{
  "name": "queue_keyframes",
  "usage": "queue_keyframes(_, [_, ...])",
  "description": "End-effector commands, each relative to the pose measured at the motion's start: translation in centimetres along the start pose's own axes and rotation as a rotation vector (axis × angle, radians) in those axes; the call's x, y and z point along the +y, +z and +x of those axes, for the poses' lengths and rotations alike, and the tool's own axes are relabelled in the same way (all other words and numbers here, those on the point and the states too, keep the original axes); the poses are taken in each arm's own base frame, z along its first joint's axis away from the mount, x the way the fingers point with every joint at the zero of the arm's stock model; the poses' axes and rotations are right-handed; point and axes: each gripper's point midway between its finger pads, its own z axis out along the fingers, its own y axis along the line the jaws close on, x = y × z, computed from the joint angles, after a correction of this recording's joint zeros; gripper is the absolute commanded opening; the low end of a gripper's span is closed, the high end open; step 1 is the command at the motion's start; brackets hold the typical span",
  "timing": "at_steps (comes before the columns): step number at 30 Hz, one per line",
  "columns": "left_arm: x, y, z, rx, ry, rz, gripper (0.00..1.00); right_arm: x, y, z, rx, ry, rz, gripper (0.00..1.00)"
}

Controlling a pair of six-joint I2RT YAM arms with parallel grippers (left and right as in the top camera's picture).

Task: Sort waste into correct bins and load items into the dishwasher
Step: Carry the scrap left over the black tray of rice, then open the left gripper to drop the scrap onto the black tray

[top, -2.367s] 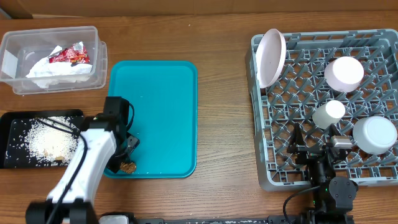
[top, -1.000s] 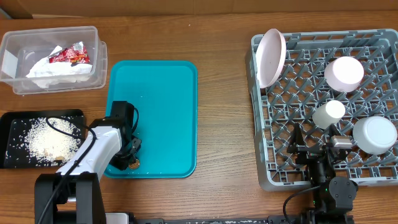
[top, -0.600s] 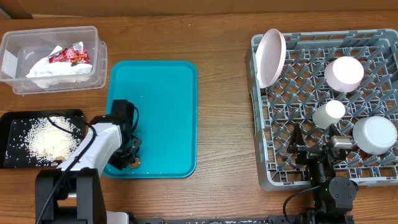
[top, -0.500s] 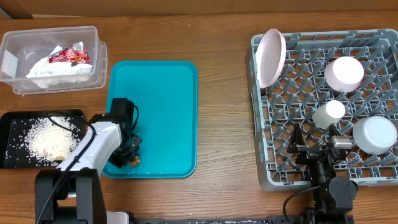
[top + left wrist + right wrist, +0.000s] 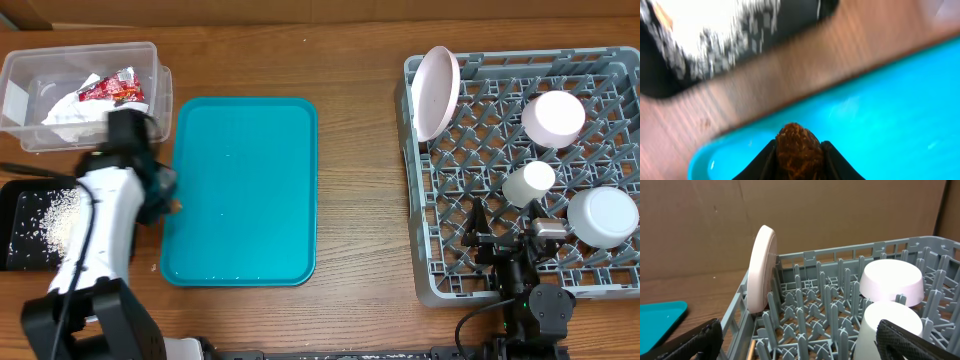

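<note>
While the clear rectangular plastic tub (image 5: 30, 65) at far left holds the crumpled white paper napkin (image 5: 80, 112) and small red snack wrapper (image 5: 112, 90), the shallow black rectangular tray (image 5: 18, 200) below it carries white rice-like crumbs (image 5: 52, 222). Just right of it, the left gripper (image 5: 799, 162) is clenched on the small brown food piece (image 5: 799, 147) above the flat teal tray's (image 5: 250, 180) left rim. Farther right, the square grey plastic dish rack (image 5: 425, 210) holds a pale-pink round plate (image 5: 436, 92) on edge, and the right gripper (image 5: 800, 342) hangs spread wide over its near side.
</note>
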Motion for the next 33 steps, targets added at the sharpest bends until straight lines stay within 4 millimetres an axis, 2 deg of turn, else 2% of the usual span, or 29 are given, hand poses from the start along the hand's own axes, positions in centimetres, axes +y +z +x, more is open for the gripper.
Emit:
queue_keyframes(1, [0.9, -0.2, -3.9, -0.072, -0.058, 0.003, 0.29, -0.1, 0.0, 0.1, -0.007, -0.018, 0.004, 1.00])
queue_keyframes(4, [2.5, 0.0, -6.9, -0.142, -0.141, -0.013, 0.36, -0.1, 0.0, 0.1, -0.008, -0.018, 0.004, 1.00])
queue_keyframes(8, [4.9, 0.1, -10.3, -0.221, -0.238, -0.036, 0.36, -0.1, 0.0, 0.1, -0.007, -0.018, 0.004, 1.00])
queue_keyframes(12, [7.1, 0.1, -11.9, -0.252, -0.301, -0.066, 0.34, -0.1, 0.0, 0.1, -0.007, -0.018, 0.004, 1.00])
queue_keyframes(16, [8.1, 0.2, -12.4, -0.245, -0.335, -0.071, 0.36, -0.1, 0.0, 0.1, -0.007, -0.018, 0.004, 1.00])
queue_keyframes(17, [8.1, 0.3, -12.3, -0.237, -0.334, -0.066, 0.44, -0.1, 0.0, 0.1, -0.007, -0.018, 0.004, 1.00])
queue_keyframes(19, [7.5, 0.4, -11.8, -0.204, -0.331, -0.036, 0.80, -0.1, 0.0, 0.1, -0.007, -0.018, 0.004, 1.00])
queue_keyframes(20, [7.0, 0.5, -11.4, -0.180, -0.328, -0.014, 0.93, -0.1, 0.0, 0.1, -0.008, -0.018, 0.004, 1.00])
queue_keyframes(21, [6.4, 0.6, -10.9, -0.146, -0.323, 0.019, 1.00, -0.1, 0.0, 0.1, -0.008, -0.018, 0.004, 1.00])
queue_keyframes(27, [1.3, -0.1, -6.3, 0.120, -0.076, 0.299, 1.00, -0.1, 0.0, 0.1, -0.007, -0.018, 0.004, 1.00])
queue_keyframes(31, [0.3, -1.6, -3.6, 0.247, -0.046, 0.392, 1.00, -0.1, 0.0, 0.1, -0.007, -0.018, 0.004, 1.00])
queue_keyframes(33, [-0.2, -3.0, -2.5, 0.285, 0.012, 0.453, 1.00, -0.1, 0.0, 0.1, -0.007, -0.018, 0.004, 1.00])
